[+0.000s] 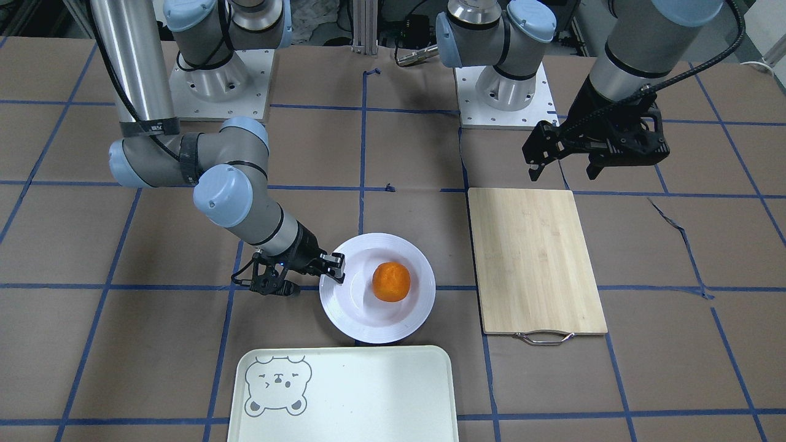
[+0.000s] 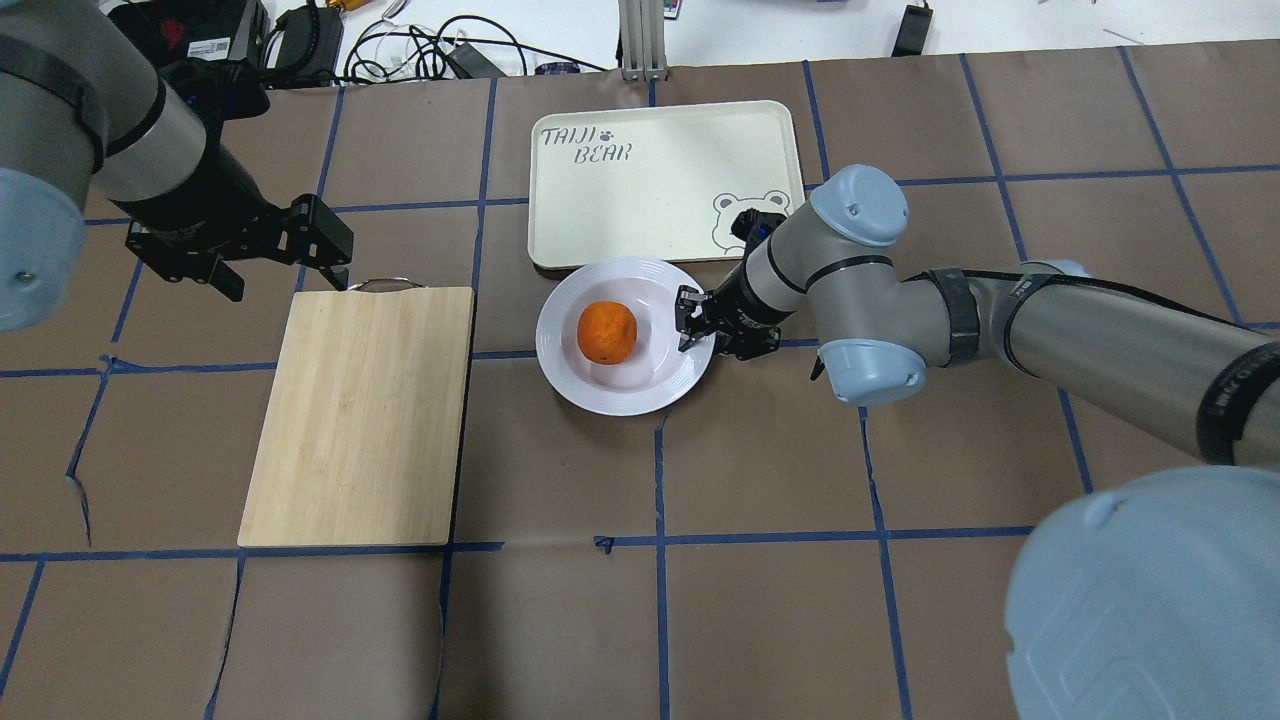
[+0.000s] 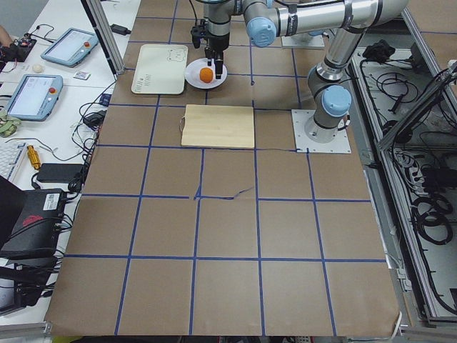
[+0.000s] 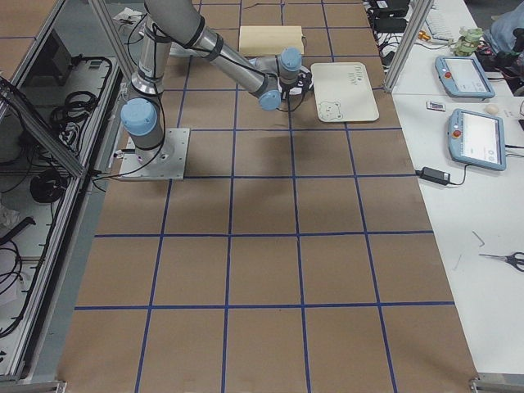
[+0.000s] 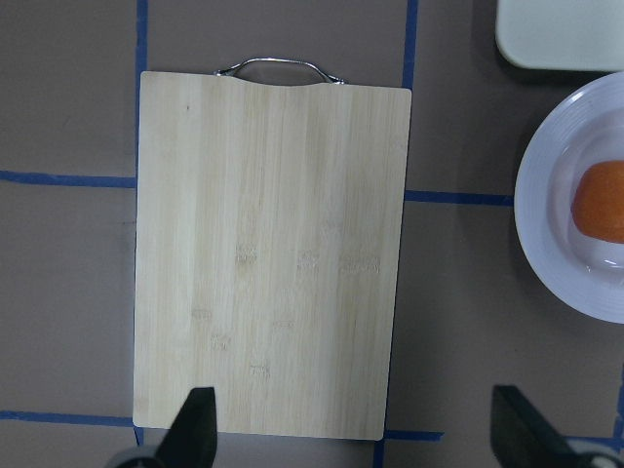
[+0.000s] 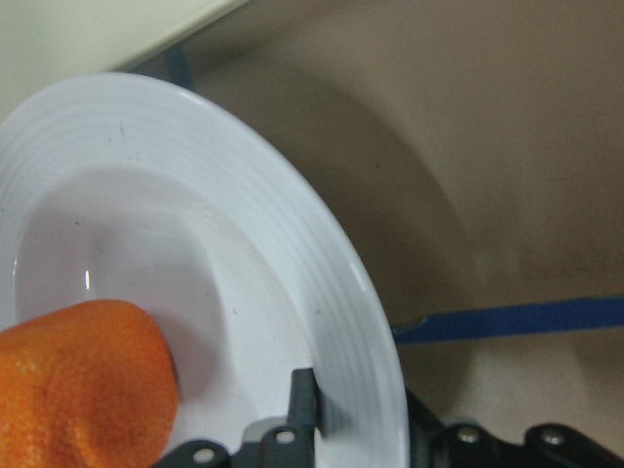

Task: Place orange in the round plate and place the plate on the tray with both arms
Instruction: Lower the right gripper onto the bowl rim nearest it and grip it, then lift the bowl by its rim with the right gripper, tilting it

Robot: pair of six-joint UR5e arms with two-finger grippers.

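Note:
The orange (image 1: 391, 282) (image 2: 607, 332) lies in the sunken centre of the round plate (image 1: 368, 328) (image 2: 620, 400), which rests on the table just beside the tray (image 1: 368, 393) (image 2: 650, 200). My right gripper (image 1: 334, 270) (image 2: 690, 322) is closing on the plate's rim on the side away from the wooden board. In the right wrist view one finger lies inside the ridged rim (image 6: 244, 214) and the other outside it, with the orange (image 6: 83, 385) close by. My left gripper (image 1: 564, 173) (image 2: 288, 283) hangs open and empty above the board.
A wooden cutting board (image 1: 537, 258) (image 2: 365, 410) (image 5: 273, 253) with a metal handle lies on the left arm's side of the plate. Cables and devices lie past the table's far edge (image 2: 420, 50). Brown paper with blue tape lines covers the table.

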